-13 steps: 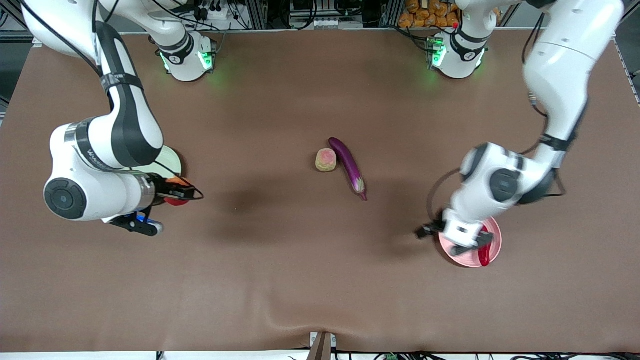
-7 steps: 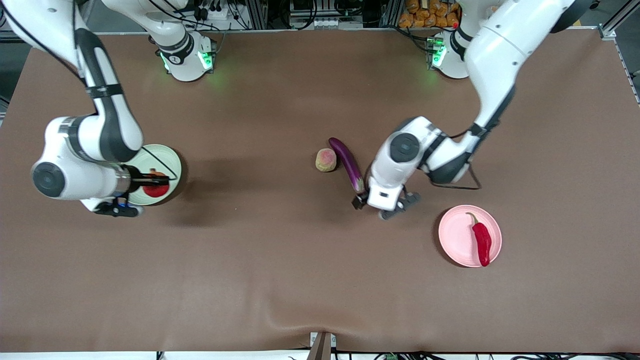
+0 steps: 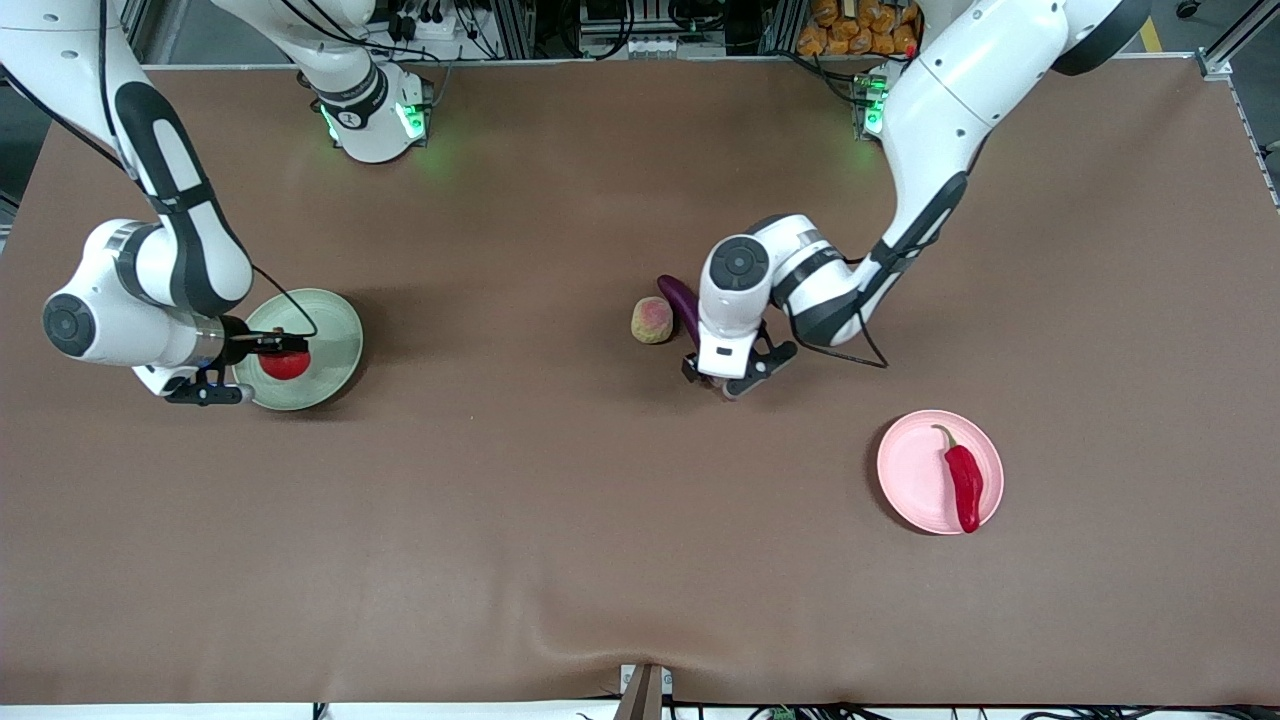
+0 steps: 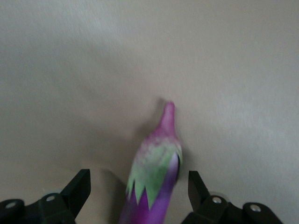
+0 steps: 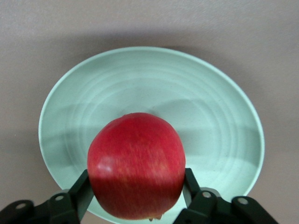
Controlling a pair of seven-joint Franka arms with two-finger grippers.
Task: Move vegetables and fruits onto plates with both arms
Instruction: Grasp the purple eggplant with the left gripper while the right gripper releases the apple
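My right gripper is shut on the round red fruit and holds it just over the pale green plate. In the right wrist view the fingers press both sides of the fruit above the plate. My left gripper is open and low over the stem end of the purple eggplant. In the left wrist view the eggplant lies between the spread fingers, untouched. The yellowish-pink fruit sits beside the eggplant. The red chili lies on the pink plate.
The brown table mat spreads wide around everything. The arm bases stand along the edge farthest from the front camera. The left hand hides the stem-end part of the eggplant in the front view.
My left gripper left the chili on the pink plate and moved to the eggplant's stem end. My right gripper carried the red fruit from beside the green plate to over it.
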